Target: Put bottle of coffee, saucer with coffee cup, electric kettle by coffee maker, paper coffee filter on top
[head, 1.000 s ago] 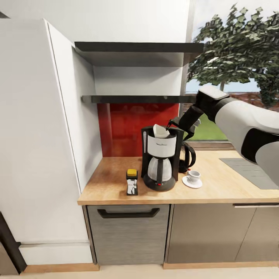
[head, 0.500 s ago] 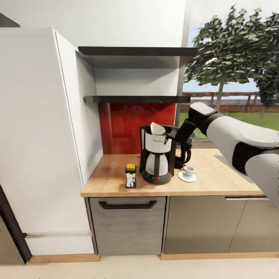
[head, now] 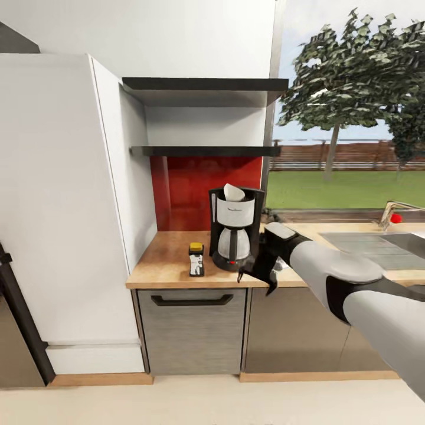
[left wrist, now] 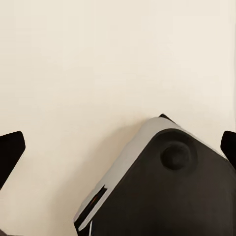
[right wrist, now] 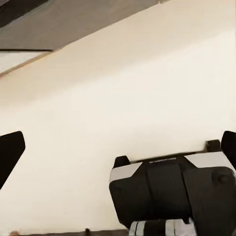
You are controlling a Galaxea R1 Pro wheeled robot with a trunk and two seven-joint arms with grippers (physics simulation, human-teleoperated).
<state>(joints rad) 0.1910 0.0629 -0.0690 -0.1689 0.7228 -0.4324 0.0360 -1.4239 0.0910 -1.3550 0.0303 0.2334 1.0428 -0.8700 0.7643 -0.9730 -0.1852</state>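
One coffee maker point(head: 234, 229) (one paper coffee filter point(head: 232, 192) atop).

Bottle of coffee point(head: 196, 260) left of coffee maker point(head: 234, 236)

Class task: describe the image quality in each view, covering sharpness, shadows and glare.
Head view: soft, slightly blurred render; the coffee maker lettering is unreadable; the kitchen shelf shades the wall beneath; no glare on the kitchen countertop. Both wrist views: flat, even cream background with no glare; dark fingertip edges are sharp.
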